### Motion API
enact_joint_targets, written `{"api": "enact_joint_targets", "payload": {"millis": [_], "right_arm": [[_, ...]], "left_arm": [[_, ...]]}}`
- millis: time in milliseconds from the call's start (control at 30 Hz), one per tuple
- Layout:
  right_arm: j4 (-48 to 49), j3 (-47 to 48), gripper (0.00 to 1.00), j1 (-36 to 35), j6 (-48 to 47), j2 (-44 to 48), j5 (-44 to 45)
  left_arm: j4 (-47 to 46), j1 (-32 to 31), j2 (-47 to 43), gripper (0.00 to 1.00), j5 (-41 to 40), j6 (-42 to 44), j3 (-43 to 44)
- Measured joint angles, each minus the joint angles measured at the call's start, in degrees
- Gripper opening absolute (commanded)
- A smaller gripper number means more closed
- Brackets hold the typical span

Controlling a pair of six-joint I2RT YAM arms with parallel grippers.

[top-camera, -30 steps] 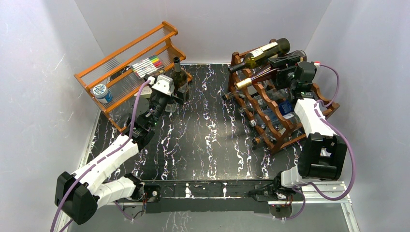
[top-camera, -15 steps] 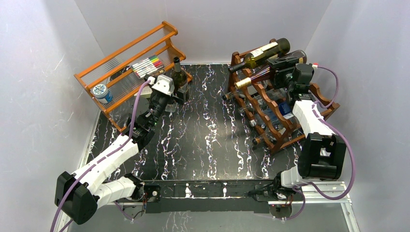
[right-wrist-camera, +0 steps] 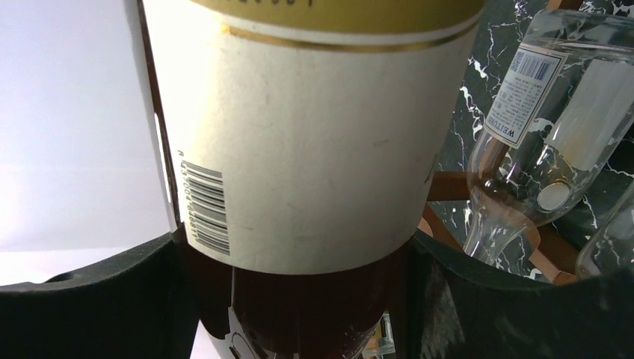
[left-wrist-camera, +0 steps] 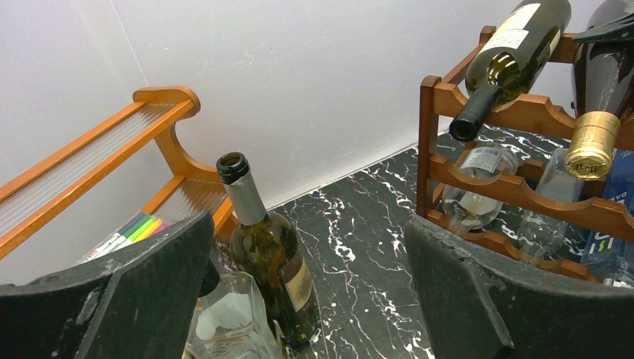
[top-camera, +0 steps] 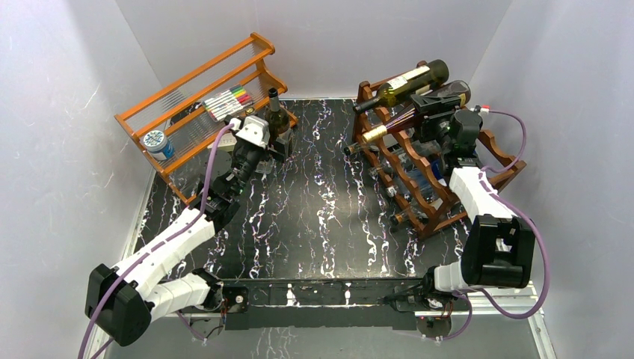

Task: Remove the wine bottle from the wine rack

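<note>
The dark reddish-brown wine rack (top-camera: 437, 196) stands at the back right. My right gripper (top-camera: 442, 112) is shut on the lower body of a dark wine bottle (top-camera: 407, 114) with a gold foil cap. The bottle lies tilted across the rack's top tier with its neck pointing left. In the right wrist view its cream label (right-wrist-camera: 314, 134) fills the frame between my fingers (right-wrist-camera: 97, 299). I cannot tell whether it still touches the rails. My left gripper (top-camera: 273, 142) is open and empty beside an upright green bottle (top-camera: 277, 116), which also shows in the left wrist view (left-wrist-camera: 269, 262).
A green bottle (top-camera: 404, 81) lies on the rack's top tier beside the held one. Clear bottles (top-camera: 426, 176) fill the lower tiers. An orange wooden rack (top-camera: 194, 82) at the back left holds markers (top-camera: 228, 101) and a white-lidded blue jar (top-camera: 157, 142). A clear glass bottle (left-wrist-camera: 224, 321) stands by the green one.
My right wrist has shifted a little to the left and nearer, now shut on the dark bottle, which has barely moved. The left arm has not moved.
</note>
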State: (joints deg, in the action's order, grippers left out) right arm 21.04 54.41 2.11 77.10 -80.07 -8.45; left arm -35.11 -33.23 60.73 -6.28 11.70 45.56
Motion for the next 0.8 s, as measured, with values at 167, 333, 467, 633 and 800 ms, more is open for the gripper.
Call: {"api": "enact_joint_targets", "payload": {"millis": [167, 333, 467, 633, 800], "right_arm": [[0.7, -1.0, 0.36, 0.0, 0.3, 0.9, -0.2], [2.0, -2.8, 0.36, 0.1, 0.8, 2.1, -0.3], [2.0, -3.4, 0.35, 0.3, 0.8, 2.9, -0.4], [0.9, -2.9, 0.35, 0.4, 0.5, 2.9, -0.8], [-5.0, 0.0, 0.36, 0.4, -1.0, 2.9, -0.8]], "left_arm": [[0.0, 0.0, 0.5, 0.98, 0.2, -0.2, 0.0], [0.0, 0.0, 0.8, 0.98, 0.4, -0.3, 0.0], [0.0, 0.0, 0.8, 0.98, 0.5, -0.4, 0.0], [0.0, 0.0, 1.0, 0.98, 0.8, -0.4, 0.0], [0.0, 0.0, 1.0, 0.98, 1.0, -0.4, 0.0]]}}
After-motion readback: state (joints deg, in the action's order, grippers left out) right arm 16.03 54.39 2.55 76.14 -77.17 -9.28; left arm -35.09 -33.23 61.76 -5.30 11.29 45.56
